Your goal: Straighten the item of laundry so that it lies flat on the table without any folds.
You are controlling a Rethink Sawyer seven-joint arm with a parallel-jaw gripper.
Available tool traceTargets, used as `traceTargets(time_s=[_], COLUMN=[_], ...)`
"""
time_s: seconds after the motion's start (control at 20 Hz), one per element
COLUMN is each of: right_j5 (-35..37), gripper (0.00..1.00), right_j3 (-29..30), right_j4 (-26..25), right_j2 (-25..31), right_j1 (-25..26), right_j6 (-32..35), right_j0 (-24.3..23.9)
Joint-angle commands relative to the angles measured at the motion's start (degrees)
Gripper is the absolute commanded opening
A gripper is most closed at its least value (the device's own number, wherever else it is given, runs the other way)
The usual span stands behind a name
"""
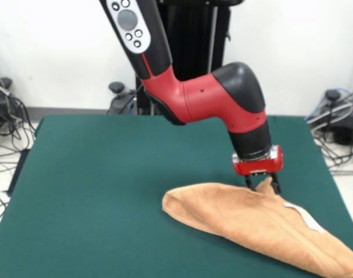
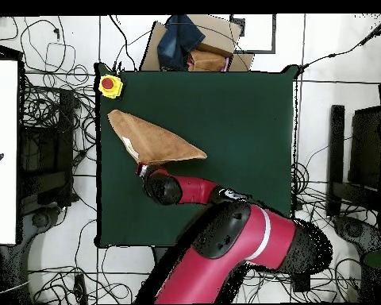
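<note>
A Sawyer arm's gripper [image 1: 262, 186] straddles a raised peak on the far edge of the folded orange-tan towel [image 1: 252, 223], which lies doubled near the surface's [image 1: 95, 191] right front corner. Unfolding it likely calls for lifting only the top layer and drawing it away from the crease. Overhead, the towel [image 2: 150, 139] reads as a triangle beside a yellow-housed red button [image 2: 109, 85], unseen from the front

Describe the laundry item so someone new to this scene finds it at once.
Start at the dark green table. The towel lies folded by the near right corner, under the arm's hand. It is the only orange-tan cloth there, with a white tag.
</note>
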Motion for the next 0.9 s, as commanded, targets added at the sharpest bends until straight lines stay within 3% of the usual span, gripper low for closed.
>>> traceTargets(time_s=[0.05, 0.8, 0.85, 0.9], right_j5=[-4.2, -8.1, -8.3, -8.2], gripper=[1.00, 1.00, 0.00, 0.00], right_j3=[-6.2, -6.4, -6.3, -6.3], right_j4=[3.9, 1.7, 2.1, 2.2], right_j2=[-13.6, -11.4, -11.5, -11.6], right_j1=[4.5, 6.2, 6.2, 6.2], right_j6=[10.5, 8.5, 8.2, 8.2], right_j0=[-2.3, -5.1, -5.1, -4.9])
